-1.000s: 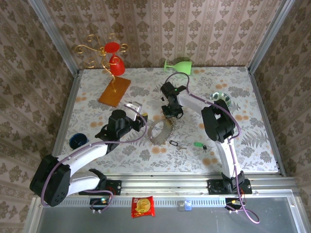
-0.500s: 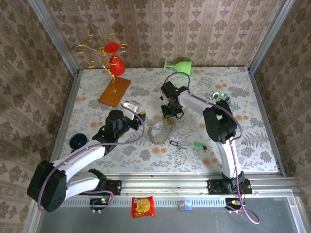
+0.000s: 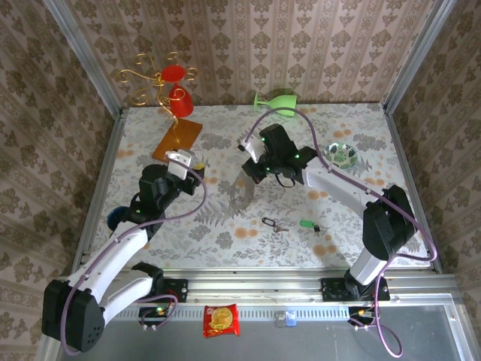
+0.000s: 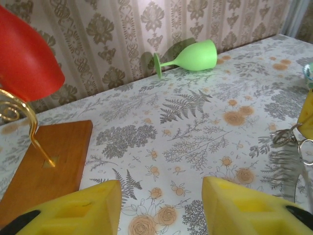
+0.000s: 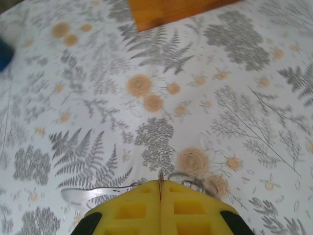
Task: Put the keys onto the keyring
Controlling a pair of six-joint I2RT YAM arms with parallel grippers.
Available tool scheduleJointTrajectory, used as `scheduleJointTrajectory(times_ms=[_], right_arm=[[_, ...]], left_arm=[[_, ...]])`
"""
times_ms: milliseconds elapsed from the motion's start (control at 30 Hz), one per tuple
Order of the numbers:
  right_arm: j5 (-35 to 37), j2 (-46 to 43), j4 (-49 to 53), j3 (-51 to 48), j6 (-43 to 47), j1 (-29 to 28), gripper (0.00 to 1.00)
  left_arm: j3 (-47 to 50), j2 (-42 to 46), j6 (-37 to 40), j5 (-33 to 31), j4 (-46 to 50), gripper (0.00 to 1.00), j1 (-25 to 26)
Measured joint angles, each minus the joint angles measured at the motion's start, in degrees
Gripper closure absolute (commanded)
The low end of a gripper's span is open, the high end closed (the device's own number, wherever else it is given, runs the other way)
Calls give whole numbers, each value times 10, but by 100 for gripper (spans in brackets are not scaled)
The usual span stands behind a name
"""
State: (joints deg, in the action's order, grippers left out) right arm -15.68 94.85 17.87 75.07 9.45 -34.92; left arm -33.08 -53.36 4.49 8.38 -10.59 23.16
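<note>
Well, in the top external view my right gripper (image 3: 252,174) sits just above the middle of the frame. It is pinched tight on the thin brownish-grey beaded-chain keyring (image 3: 241,195), which dangles below it over the floral-patterned table (image 3: 225,241). The small silver key with a dark head (image 3: 270,223) and the small key with a bright green plastic head (image 3: 306,223) lie on the table to the lower right of the keyring, apart from it. My left gripper (image 3: 188,161) is at centre left.

In the left wrist view, my yellow fingers (image 4: 78,210) stand apart along the bottom edge with only bare table between them. The keyring (image 4: 288,147) hangs at the right edge, and a green plastic goblet (image 4: 190,56) lies on its side at the top.

In the right wrist view, my yellow fingers (image 5: 142,210) meet at bottom centre, with the keyring (image 5: 98,192) caught between them.
</note>
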Motion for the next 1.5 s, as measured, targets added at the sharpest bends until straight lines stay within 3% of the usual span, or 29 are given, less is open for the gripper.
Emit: scheduleJointTrajectory(times_ms=[333,600,867,1100,1500], right_arm=[[-125,-50,-30,-62,169,-5,100],[-171,-58,6,-60,262,-28,100],[-174,-73,19,-60,297,-46,100],[-173,-79,19,-60,311,-59,100],[-173,-79,16,-60,313,-72,100]], left_arm=[[9,38,154,177,21,86,-7],[22,28,198,306,5,77,-7],[23,4,202,391,-5,68,5],[23,-22,211,428,0,68,12],[23,-32,243,421,26,75,23]])
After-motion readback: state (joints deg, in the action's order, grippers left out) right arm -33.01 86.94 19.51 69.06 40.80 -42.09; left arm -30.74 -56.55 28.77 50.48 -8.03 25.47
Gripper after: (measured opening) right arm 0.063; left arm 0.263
